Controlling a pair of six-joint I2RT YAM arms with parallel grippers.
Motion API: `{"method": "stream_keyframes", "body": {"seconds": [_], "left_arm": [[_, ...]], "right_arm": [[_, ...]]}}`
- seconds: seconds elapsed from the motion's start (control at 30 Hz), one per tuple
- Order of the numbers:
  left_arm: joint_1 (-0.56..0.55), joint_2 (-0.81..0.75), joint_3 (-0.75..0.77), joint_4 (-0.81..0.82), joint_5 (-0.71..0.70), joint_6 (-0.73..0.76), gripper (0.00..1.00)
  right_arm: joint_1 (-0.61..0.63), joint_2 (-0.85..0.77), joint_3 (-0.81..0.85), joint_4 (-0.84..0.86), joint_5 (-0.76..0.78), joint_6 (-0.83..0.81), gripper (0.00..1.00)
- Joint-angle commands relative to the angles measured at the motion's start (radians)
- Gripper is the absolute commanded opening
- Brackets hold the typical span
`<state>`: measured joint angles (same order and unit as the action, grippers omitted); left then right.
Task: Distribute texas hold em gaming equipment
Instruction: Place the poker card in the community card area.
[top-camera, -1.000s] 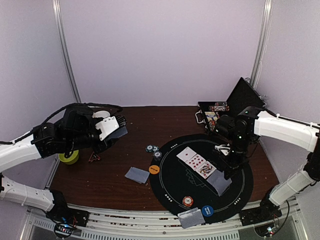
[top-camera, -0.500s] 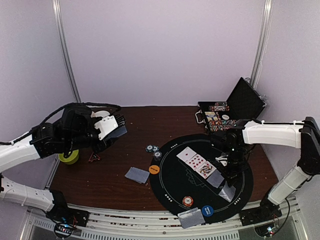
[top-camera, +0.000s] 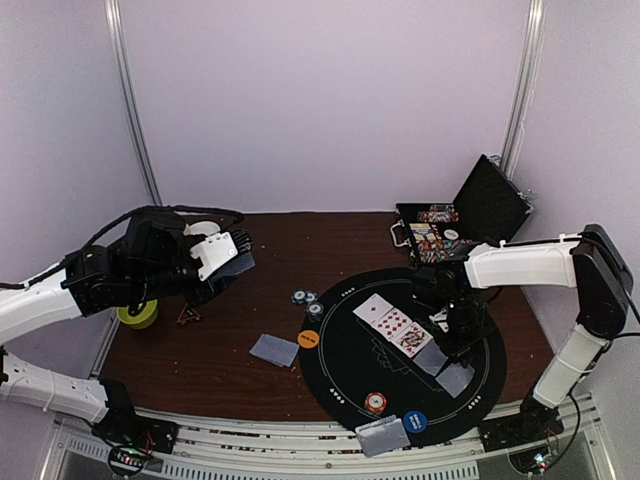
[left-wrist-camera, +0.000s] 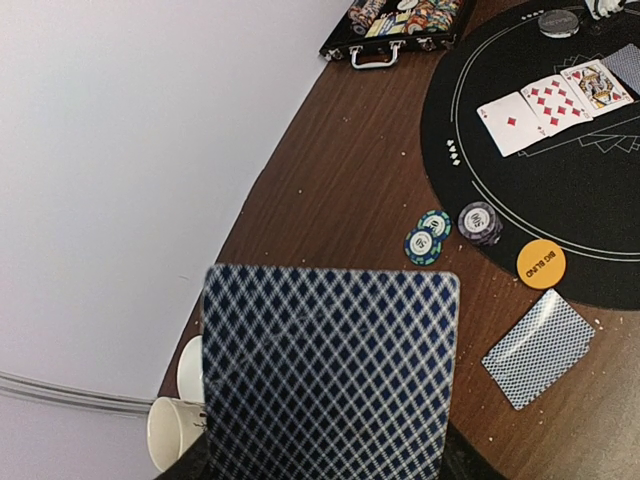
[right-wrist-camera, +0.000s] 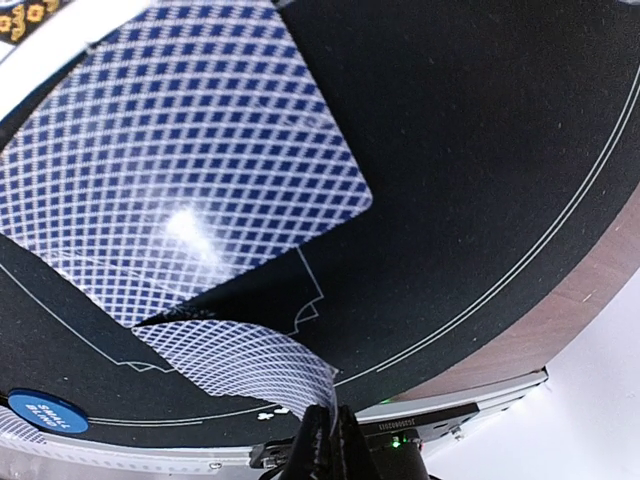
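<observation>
Blue lattice-backed playing card (right-wrist-camera: 240, 365), toward the desk's near-right corner.
Your right gripper (right-wrist-camera: 322, 440) pinches it, bowed, onto the black round mat (right-wrist-camera: 480, 150); left gripper (top-camera: 228, 262) clamps a matching reserve card (left-wrist-camera: 330, 370).

We have two arms, the left arm (top-camera: 32, 305) and the right arm (top-camera: 520, 262), made of smooth white tubes with chunky black joints, black cables (top-camera: 186, 209) looping over the left one, and thin black fingers (right-wrist-camera: 312, 445) on our right gripper (right-wrist-camera: 325, 415).
</observation>
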<state>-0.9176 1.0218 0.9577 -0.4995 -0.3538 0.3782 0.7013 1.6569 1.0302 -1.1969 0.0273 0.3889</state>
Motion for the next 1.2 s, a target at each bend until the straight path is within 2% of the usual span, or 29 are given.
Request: {"method": "stream_keyframes", "body": {"seconds": [0.0, 0.53, 1.0, 1.17], "left_arm": [[-0.001, -0.014, 0.015, 0.049, 0.001, 0.011, 0.55], [-0.001, -0.030, 0.008, 0.048, -0.006, 0.011, 0.55], [-0.002, -0.032, 0.007, 0.048, -0.007, 0.011, 0.55], [-0.001, -0.041, 0.003, 0.048, -0.007, 0.010, 0.55]], "right_arm": [[0.032, 0.009, 0.033, -0.018, 0.044, -0.022, 0.00], [0.036, 0.110, 0.057, -0.036, 0.146, -0.020, 0.00], [0.044, 0.146, 0.071, -0.027, 0.151, -0.044, 0.00], [0.047, 0.147, 0.079, -0.025, 0.159, -0.041, 0.03]]}}
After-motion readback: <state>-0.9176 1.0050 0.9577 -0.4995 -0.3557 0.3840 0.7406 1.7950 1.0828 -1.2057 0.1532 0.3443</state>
